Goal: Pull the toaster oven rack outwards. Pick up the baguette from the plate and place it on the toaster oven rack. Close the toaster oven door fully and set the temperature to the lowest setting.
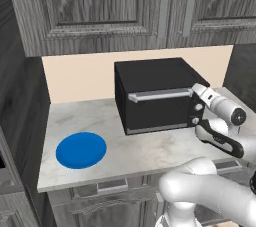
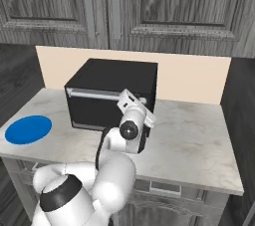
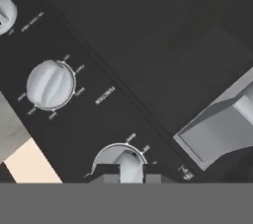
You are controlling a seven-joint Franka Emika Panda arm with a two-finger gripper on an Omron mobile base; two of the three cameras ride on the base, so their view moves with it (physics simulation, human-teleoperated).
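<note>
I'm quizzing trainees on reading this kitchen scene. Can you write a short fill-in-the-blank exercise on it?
1. The oven door is ____.
2. The blue plate lies on the counter with ____ on it.
3. The hand has its fingertips on either side of one of the oven's ____.
4. The door's bar handle is coloured ____.

Missing words: closed; nothing; knobs; silver

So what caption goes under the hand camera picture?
Gripper pinching a silver knob on the black toaster oven.
</note>
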